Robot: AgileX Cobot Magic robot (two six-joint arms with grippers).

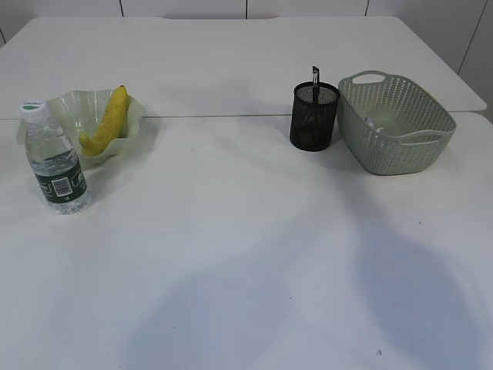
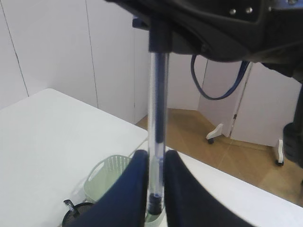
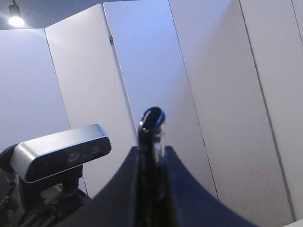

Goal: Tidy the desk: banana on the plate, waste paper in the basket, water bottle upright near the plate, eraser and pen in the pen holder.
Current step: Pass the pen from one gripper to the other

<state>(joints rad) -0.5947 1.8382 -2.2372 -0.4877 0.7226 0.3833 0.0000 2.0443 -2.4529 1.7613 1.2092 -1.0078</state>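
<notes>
The banana (image 1: pixel 108 119) lies on the pale green plate (image 1: pixel 65 104). Beside the plate stands the water bottle (image 1: pixel 55 162), upright. The black mesh pen holder (image 1: pixel 314 116) has one pen (image 1: pixel 315 77) sticking out of it. A pale lump shows inside the basket (image 1: pixel 397 123); it may be the waste paper. The eraser is hidden. Neither arm shows in the exterior view. My left gripper (image 2: pixel 156 155) is shut on a clear pen (image 2: pixel 157 94). My right gripper (image 3: pixel 151 149) is shut on a thin dark pen whose black clip end (image 3: pixel 151 120) pokes past the fingertips.
From the left wrist view the basket (image 2: pixel 109 170) and the pen holder (image 2: pixel 78 210) lie far below, near the table's edge, with wooden floor beyond. Black arm hardware (image 2: pixel 213 23) fills the top of that view. A grey camera (image 3: pixel 59 151) sits left of my right gripper.
</notes>
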